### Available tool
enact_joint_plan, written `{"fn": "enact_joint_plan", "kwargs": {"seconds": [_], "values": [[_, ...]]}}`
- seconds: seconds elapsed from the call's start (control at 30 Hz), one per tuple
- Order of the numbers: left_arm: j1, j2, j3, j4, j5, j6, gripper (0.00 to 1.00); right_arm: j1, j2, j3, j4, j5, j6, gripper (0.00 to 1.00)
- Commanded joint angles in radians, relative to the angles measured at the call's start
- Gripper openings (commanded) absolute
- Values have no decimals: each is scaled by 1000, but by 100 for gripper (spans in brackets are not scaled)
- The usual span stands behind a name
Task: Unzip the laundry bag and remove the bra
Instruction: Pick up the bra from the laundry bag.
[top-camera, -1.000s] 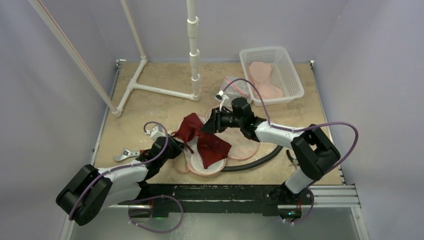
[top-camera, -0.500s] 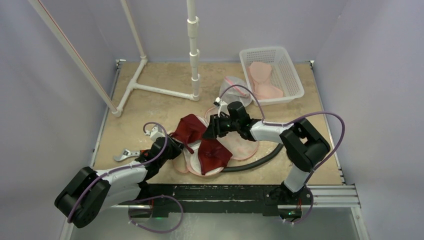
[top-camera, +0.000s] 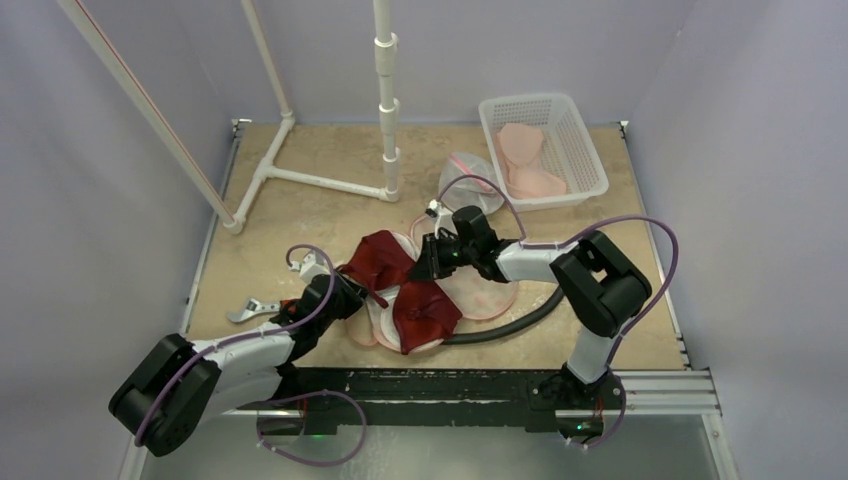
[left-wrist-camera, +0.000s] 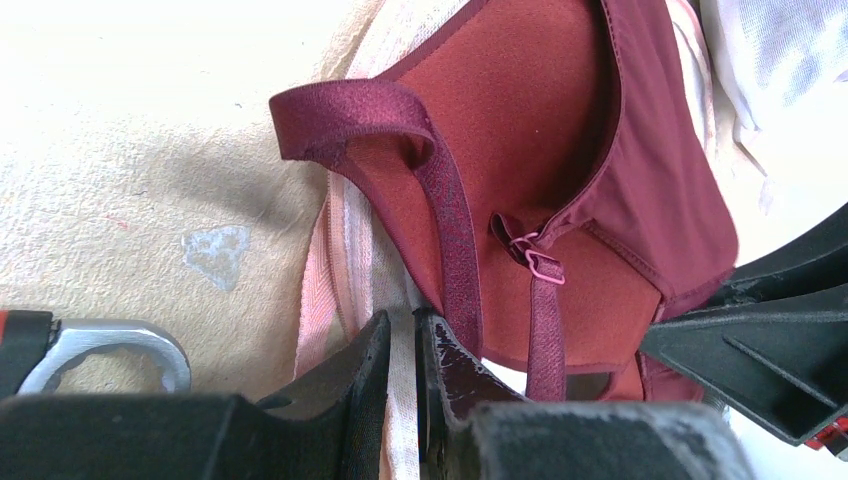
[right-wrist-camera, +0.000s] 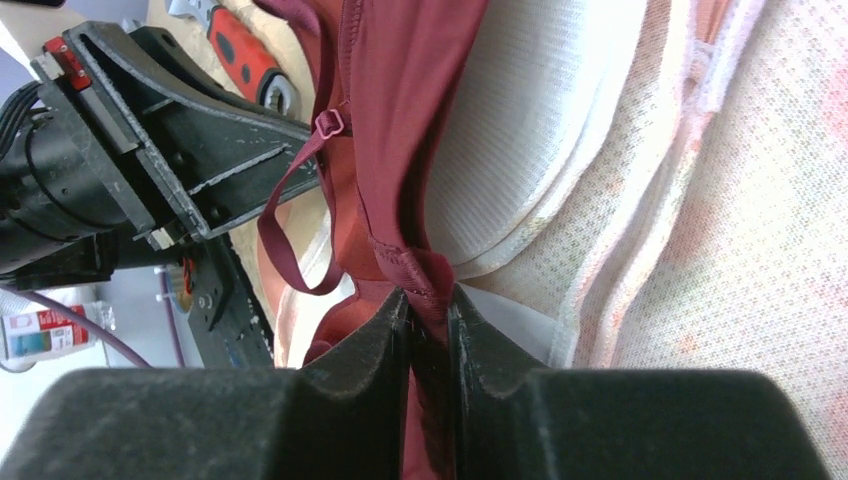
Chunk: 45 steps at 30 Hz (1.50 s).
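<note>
Only wrist view reveals right claw (right-wrist-camera: 428, 300) pinching bra (right-wrist-camera: 395, 120).

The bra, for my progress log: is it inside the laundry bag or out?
Out, mostly: the bra lies spread atop the opened laundry bag, pinched by the right gripper.

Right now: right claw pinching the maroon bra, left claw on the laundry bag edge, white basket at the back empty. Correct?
One error: the white basket is not empty; the top view shows pink garments in it. Otherwise yes: right claw pinches the maroon bra, left claw grips the laundry bag edge.
</note>
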<state>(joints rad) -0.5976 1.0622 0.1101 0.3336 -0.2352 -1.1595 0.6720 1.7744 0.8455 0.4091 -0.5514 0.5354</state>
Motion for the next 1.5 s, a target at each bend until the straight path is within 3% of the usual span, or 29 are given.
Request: {"fn": "enact_joint_plan", "kwargs": {"seconds": [0.0,0.17,0.33,0.53,0.77,0.97,1.27,1.47], "values": [[5,11,-32,-67,6,23,15,-2,-8,5,41,-63,13,16],[4,1,-32,-74,9,21,15,-5,-36,-2,47,-105,33,0],[4,-36,-27,-107,8,20,15,-12,-133,-6,20,-125,46,0],[4,-109,-23,-173,0,21,16,-43,-341,27,-144,-70,-1,0],[4,-219,2,-279,1,29,30,-118,-542,96,-312,29,-26,0],[4,-326,44,-397,11,49,42,-170,-654,236,-454,220,-60,0],[4,-406,104,-488,31,73,49,-197,-582,588,-573,591,-152,0],[5,-450,99,-508,51,77,52,-265,-442,755,-546,672,-214,0]]}}
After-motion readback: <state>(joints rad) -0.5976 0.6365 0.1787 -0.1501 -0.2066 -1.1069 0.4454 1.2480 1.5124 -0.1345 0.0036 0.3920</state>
